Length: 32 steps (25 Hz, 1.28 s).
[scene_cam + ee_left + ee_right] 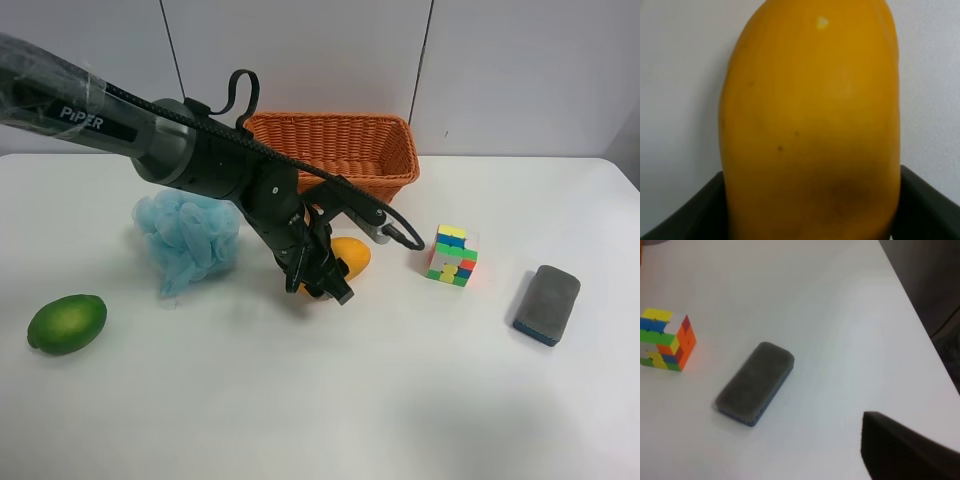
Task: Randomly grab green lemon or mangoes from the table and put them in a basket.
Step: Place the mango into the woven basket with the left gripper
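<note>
The yellow-orange mango (353,256) lies on the white table (300,400) in front of the wicker basket (340,150). The arm at the exterior high view's left is my left arm. Its gripper (322,278) is down at the mango. In the left wrist view the mango (810,115) fills the frame, with a dark finger (685,215) pressed against each side. The green lemon (66,323) lies alone at the table's left. Of my right gripper only a dark edge (910,450) shows, and its jaws are hidden.
A blue mesh bath sponge (187,238) sits just left of the arm. A colourful puzzle cube (452,255) and a grey block (547,303) lie to the right, and both show in the right wrist view, the cube (665,340) and the block (755,382).
</note>
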Motion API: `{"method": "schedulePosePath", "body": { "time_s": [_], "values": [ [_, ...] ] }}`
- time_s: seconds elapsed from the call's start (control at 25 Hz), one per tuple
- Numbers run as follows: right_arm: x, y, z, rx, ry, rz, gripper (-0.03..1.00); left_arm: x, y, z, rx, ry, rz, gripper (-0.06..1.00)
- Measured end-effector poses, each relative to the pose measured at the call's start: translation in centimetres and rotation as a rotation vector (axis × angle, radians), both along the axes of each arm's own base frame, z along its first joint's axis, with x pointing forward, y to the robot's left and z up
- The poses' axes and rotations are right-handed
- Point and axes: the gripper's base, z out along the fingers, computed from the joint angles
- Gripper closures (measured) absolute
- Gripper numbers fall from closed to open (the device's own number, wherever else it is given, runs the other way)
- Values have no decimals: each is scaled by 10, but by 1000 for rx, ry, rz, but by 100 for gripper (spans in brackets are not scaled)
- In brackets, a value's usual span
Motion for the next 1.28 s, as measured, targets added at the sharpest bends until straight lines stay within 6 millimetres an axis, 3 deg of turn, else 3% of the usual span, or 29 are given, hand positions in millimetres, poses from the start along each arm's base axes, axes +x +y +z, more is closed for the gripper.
{"method": "schedulePosePath", "body": {
  "time_s": [0.32,0.48,0.76,0.88,1.04,1.28],
  "values": [
    [0,0,0,0,0,0,-2,-2,2,9,6,6,0,35],
    [0,0,0,0,0,0,-2,-5,5,39,15,14,1,35],
    [0,0,0,0,0,0,-2,1,2,111,78,44,-1,35],
    [0,0,0,0,0,0,-2,12,-1,146,69,16,21,35],
    [0,0,0,0,0,0,-2,35,3,179,35,-18,72,35],
    [0,0,0,1,0,0,-2,78,17,183,15,-67,130,35]
  ]
}}
